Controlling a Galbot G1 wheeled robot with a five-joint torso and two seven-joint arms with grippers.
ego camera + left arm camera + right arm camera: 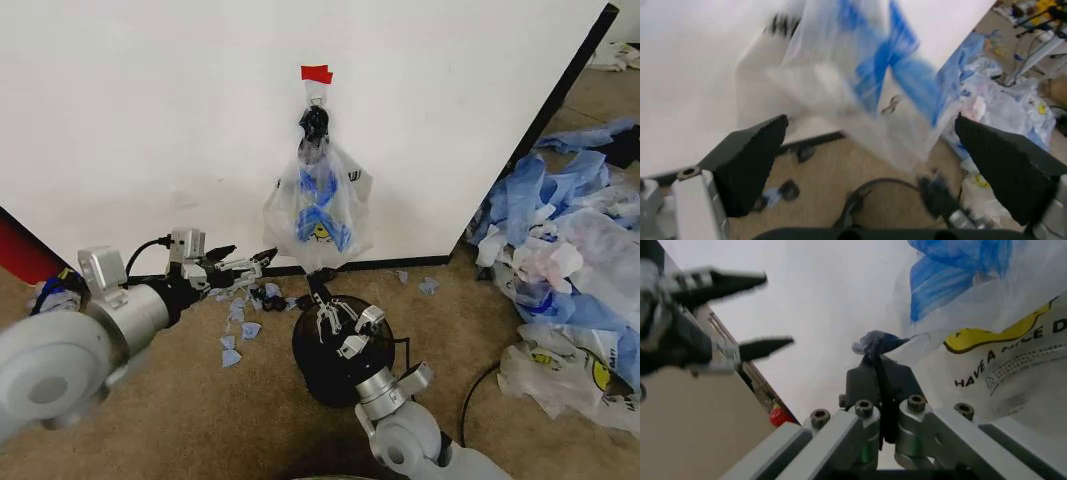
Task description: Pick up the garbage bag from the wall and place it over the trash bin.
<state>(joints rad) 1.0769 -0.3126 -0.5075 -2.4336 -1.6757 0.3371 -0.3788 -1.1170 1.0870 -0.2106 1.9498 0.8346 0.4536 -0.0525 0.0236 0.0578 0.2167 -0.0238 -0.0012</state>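
Note:
The garbage bag (320, 205), see-through with blue trim and a yellow smiley, hangs from a black clip under red tape (316, 74) on the white wall (150, 110). Below it, on the carpet, stands the round black trash bin (335, 362). My right gripper (318, 288) reaches up over the bin and is shut on the bag's lower corner; the right wrist view shows its fingers (875, 360) pinching a bunched bit of plastic (875, 341). My left gripper (245, 266) is open, just left of the bag and low by the wall. From its wrist, the bag (867, 75) hangs ahead between the fingers (750, 165).
A big heap of blue and white plastic bags (575, 240) covers the floor on the right. Blue scraps (240, 322) lie left of the bin, by the wall's black base strip (400, 263). A black cable (478, 392) loops right of the bin.

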